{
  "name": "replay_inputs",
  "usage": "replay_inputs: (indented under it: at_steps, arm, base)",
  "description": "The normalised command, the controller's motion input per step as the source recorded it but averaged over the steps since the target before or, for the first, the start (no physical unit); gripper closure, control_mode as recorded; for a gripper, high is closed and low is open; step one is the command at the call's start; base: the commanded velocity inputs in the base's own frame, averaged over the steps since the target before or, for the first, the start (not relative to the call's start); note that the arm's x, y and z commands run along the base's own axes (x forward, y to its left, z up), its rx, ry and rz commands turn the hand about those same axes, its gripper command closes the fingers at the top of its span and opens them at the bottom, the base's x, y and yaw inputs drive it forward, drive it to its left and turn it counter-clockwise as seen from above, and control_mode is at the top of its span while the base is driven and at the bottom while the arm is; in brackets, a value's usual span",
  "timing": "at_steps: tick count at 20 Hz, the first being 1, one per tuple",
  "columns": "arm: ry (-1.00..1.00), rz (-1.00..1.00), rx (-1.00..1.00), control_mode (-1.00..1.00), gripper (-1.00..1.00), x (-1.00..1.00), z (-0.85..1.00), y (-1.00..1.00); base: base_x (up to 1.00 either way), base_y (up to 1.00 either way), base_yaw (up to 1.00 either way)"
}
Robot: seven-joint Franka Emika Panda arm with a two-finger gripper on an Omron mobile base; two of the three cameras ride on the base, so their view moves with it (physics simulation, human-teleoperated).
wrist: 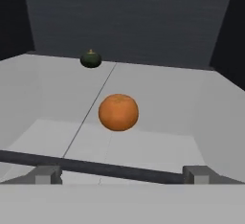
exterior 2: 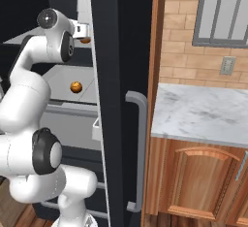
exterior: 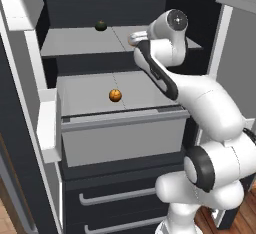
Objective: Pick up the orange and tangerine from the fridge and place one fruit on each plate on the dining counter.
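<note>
fridge [exterior: 30, 128]: open, arm reaching inside.
upper shelf [exterior: 75, 40]: orange fruit [wrist: 118, 112] just ahead of gripper [wrist: 122, 174], centred between its fingers, no contact.
gripper: fingers spread wide, holding nothing.
lower shelf [exterior: 85, 95]: second orange fruit [exterior: 115, 95].
shelf back: dark green fruit [wrist: 90, 59].

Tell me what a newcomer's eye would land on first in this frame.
Probably the white arm reaching into the open black fridge, its hand up at the upper shelf. Next, the orange fruit on that pale shelf, straight ahead in the hand view, with a small dark green fruit farther back. A second orange fruit sits on the shelf below, above the grey drawer.
</note>
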Motion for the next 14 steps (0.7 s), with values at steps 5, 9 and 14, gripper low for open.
replay_inputs:
  at_steps: [5,9,14]
  arm:
    - [0.10,0.00,0.00,-1.00,-1.00,0.36,-0.04,0.00]
    - [0.00,0.00,0.00,-1.00,-1.00,0.26,-0.07,0.01]
    - [0.00,0.00,0.00,-1.00,-1.00,0.22,-0.11,0.13]
  base:
    - [0.00,0.00,0.00]
    - [0.00,0.00,0.00]
    - [0.00,0.00,0.00]
